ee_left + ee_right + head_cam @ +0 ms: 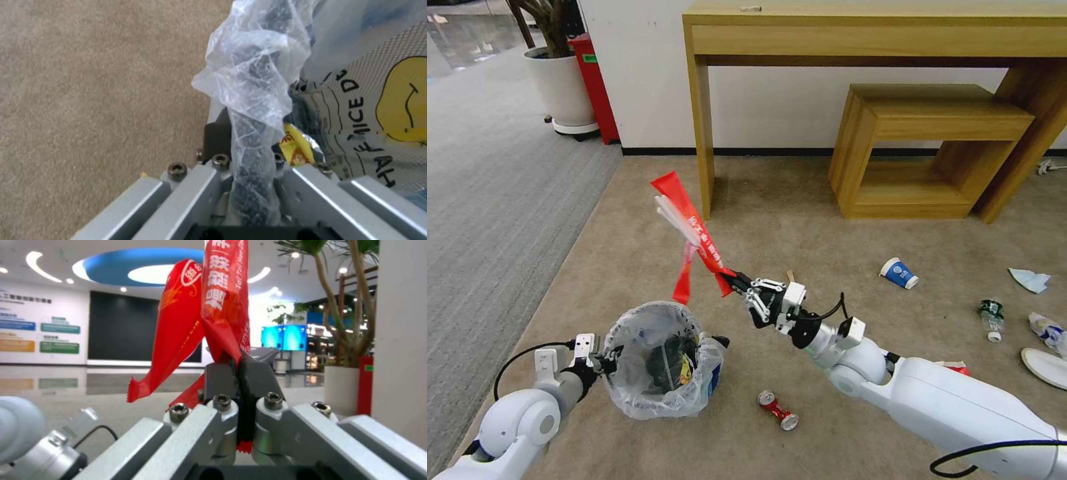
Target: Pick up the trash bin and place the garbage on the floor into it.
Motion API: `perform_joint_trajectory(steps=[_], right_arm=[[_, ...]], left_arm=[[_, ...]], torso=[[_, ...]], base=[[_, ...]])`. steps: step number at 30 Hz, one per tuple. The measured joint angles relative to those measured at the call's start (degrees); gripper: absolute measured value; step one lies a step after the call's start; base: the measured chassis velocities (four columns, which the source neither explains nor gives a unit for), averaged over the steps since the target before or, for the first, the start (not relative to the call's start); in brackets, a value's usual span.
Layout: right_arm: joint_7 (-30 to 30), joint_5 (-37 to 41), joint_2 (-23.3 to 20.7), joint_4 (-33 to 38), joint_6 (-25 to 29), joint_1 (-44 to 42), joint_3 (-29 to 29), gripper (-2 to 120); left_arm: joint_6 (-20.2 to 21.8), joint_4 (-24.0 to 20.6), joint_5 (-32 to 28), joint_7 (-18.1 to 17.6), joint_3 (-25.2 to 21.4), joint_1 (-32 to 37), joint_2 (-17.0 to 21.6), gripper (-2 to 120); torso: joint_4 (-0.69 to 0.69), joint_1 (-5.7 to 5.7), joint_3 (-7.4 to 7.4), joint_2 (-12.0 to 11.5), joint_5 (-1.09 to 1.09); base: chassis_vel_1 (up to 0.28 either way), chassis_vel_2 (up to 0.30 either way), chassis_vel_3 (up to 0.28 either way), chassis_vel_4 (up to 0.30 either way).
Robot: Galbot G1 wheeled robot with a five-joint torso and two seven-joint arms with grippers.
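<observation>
Two glossy red wrappers [694,230] pinched in right fingers [735,283], left fingers [606,360] clenching crinkly-lined trash bin [660,360]

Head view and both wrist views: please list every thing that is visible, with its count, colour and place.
trash bin: one, black with a clear bag, held by its rim above the floor.
red wrappers: a bunch, red, held up beyond the bin.
crushed can: one, red and silver, floor right of the bin.
paper cup: one, blue and white, on its side on the floor.
small bottle: one, clear with a green label, floor at far right.
floor: beige carpet.
desk: one, wooden, against the wall.
low shelf: one, wooden, under the desk.
left gripper: shut on the bin's rim.
right gripper: shut on the wrappers.
</observation>
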Motion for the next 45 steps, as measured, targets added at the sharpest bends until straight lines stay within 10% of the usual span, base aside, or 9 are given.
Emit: perform_joint_trajectory(steps=[45], right_arm=[[1.6,-1.6,5.9,0.3,-1.3,4.8,-15.0,0]], left_arm=[[2.5,-0.9,-7.4,-4.3,0.3,-2.4,4.0,0]], torso=[[0.01,0.00,-0.01,0.0,0.02]], base=[[0.000,0.000,0.000,0.000]])
